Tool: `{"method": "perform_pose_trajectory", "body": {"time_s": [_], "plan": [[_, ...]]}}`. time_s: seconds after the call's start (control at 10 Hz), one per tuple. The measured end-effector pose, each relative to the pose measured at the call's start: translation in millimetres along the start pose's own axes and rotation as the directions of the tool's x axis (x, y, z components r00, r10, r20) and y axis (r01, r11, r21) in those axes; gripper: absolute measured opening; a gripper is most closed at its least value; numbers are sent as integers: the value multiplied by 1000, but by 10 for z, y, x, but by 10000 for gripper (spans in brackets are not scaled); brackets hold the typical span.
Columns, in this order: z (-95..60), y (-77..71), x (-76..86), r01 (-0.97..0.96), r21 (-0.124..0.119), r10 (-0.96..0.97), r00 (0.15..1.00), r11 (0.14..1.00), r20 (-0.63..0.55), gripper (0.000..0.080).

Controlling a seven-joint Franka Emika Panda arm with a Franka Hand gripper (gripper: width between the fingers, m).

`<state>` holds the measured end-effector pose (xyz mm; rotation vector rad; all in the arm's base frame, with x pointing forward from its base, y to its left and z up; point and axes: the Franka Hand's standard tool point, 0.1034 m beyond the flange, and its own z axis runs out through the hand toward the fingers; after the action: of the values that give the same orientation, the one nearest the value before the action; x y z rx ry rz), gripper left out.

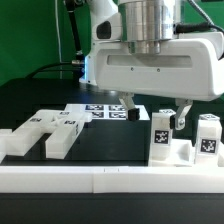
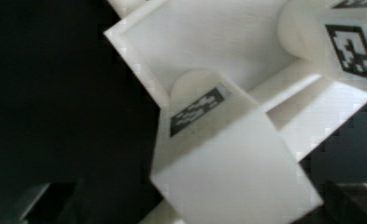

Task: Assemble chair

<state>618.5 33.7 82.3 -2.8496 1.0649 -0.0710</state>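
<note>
Two upright chair parts (image 1: 160, 137) are stood at the lower right of the exterior view, butted against the white border rail (image 1: 90, 180), probably so they're braced for joining. The gripper (image 1: 155, 112) is hung just above them, jaws spread wide, nothing grasped. Flat chair pieces (image 1: 45, 133) are laid at lower left. Everything's set on a black tabletop (image 1: 110, 146). A green backdrop (image 1: 30, 40) is seen at upper left.

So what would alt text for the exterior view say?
Over a black table, a white robot arm holds its open fingers near an upright tagged white chair part. More white parts lie at the exterior view's left, behind a long white rail.
</note>
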Motion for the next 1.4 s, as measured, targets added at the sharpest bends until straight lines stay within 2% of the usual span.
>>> {"method": "perform_pose_trajectory", "body": {"time_s": [0.5, 0.8, 1.0, 1.1, 1.4], "plan": [[8, -1, -6, 318, -1, -318, 948, 948, -2, 649], [21, -19, -28, 406, -5, -406, 914, 914, -7, 649], [26, -20, -29, 387, -5, -387, 922, 922, -8, 383], [26, -17, -26, 385, -5, -385, 923, 923, -8, 288], [28, -12, -23, 359, -5, -359, 933, 933, -8, 289]]}}
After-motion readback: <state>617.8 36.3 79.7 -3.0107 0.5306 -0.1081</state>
